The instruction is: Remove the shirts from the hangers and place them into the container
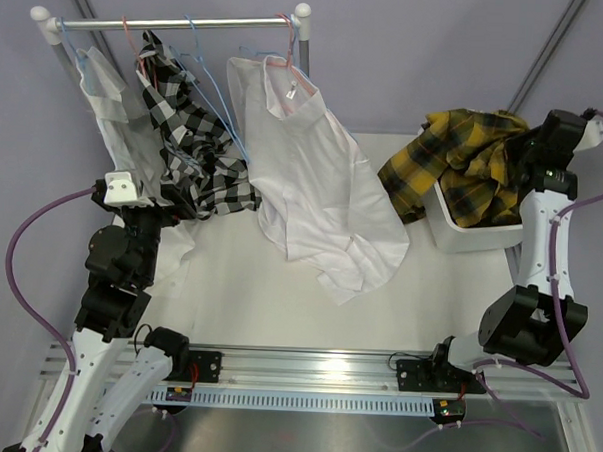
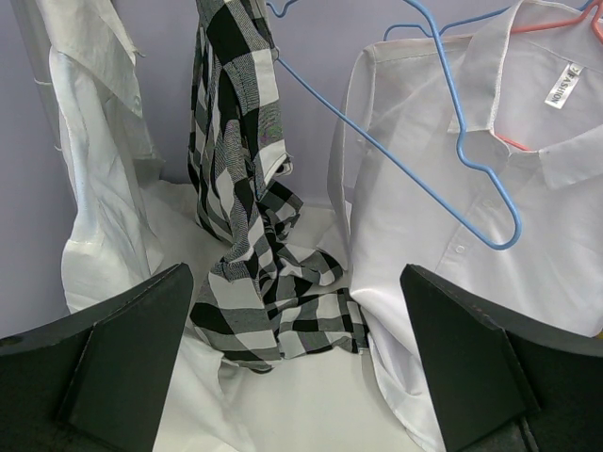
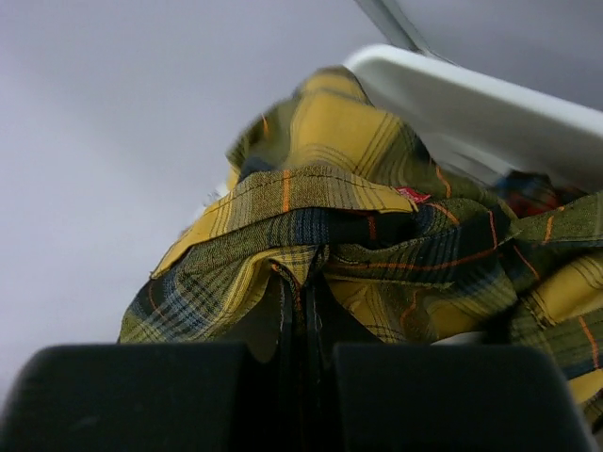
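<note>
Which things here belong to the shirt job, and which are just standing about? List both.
Job: yellow plaid shirt, clamped by right gripper, draped over container; checked shirt; white shirt; second white shirt; blue hanger; pink hanger; open left gripper.
Standing about: clothes rail; table; purple cables.

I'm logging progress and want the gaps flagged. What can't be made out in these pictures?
Container inside, top view: covered by the yellow shirt.
Tips of the right gripper, right wrist view: buried in its folds.
Collar label text, left wrist view: too small.
Leftmost white shirt's hem, top view: behind the left arm.
</note>
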Controlling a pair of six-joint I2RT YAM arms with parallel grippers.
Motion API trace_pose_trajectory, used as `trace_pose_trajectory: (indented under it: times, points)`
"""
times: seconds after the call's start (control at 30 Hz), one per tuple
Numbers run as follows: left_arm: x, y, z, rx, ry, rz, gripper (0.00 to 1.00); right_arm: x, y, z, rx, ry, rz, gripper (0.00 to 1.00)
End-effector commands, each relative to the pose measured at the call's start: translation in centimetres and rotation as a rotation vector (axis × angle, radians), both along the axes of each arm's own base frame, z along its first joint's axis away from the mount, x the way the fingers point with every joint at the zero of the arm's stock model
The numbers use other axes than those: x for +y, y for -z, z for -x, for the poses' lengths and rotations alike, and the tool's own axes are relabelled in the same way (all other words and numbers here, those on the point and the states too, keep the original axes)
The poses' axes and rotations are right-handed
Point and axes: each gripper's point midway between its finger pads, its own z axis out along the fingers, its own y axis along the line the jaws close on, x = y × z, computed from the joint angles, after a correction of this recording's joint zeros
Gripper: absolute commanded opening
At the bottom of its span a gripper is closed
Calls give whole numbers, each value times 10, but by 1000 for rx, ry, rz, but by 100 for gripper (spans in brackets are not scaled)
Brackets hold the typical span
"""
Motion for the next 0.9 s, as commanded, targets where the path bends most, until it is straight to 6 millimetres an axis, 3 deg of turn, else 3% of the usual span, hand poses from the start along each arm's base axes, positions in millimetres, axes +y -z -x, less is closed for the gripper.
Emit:
trace_pose_trajectory:
  times: [0.0,0.13,0.2,0.23,0.3,0.37,0.4,0.43,0.53,0.6,0.7,0.8,0.87]
  points:
    - [2,-15,-1,-59,-13,20,99,-15,-14,14,-107,67,0,0]
    - [1,-15,-1,-59,-6,23,99,-46,40,34,90,223,54,0]
    - [1,-15,-1,-59,-5,23,99,-53,56,36,162,247,77,0]
    - [1,-15,-1,-59,-5,23,99,-55,77,35,234,245,79,0]
    - [1,-15,-1,-58,-5,23,99,-54,97,29,302,221,62,0]
    - [2,-16,0,-61,-8,23,99,-50,132,20,417,172,14,0]
    - [2,-15,-1,-59,-8,21,99,-49,136,16,439,168,4,0]
    - [2,-15,-1,-58,-11,21,99,-49,161,17,511,161,-16,0]
    - [3,-15,-1,-57,-16,18,99,-52,198,19,625,161,3,0]
    - [3,-15,0,-59,-16,19,99,-54,211,23,711,148,42,0]
    - [2,-17,0,-62,-10,20,99,-57,247,30,838,143,64,0]
    - [3,-17,1,-65,-15,19,99,-54,260,32,870,132,51,1]
    - [4,-17,2,-66,-18,20,99,-52,256,31,859,131,47,5]
